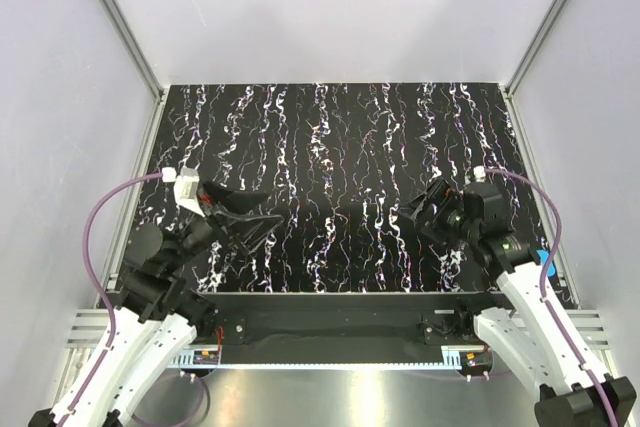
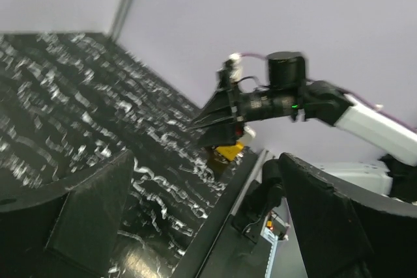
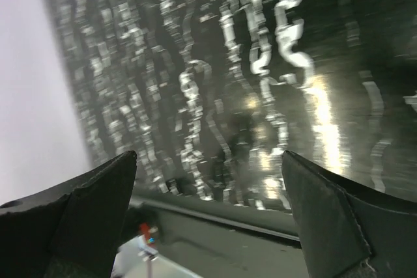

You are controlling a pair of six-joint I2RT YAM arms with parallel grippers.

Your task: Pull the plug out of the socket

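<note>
- Although the task names a plug and a socket, neither shows clearly in any view. Which way they lie and their long axis cannot be told; the right arm looks nearer to what may be one of them.
- Over the surface [image 1: 340, 127], the left end effector [image 1: 258, 210] hovers toward 8 o'clock and the right end effector [image 1: 420, 213] toward 4 o'clock, tips turned toward each other.
- Both stand wide open and hold nothing: the wrist views show broad, matte black fingers [image 2: 91, 213] with only the surface between them.
- This surface is a flat, glossy black slab with white marbled streaks, throwing glare in the right wrist view.
- Beneath the right end effector sits a small yellow patch [image 2: 229, 152] (tool part or not, I cannot tell).
</note>
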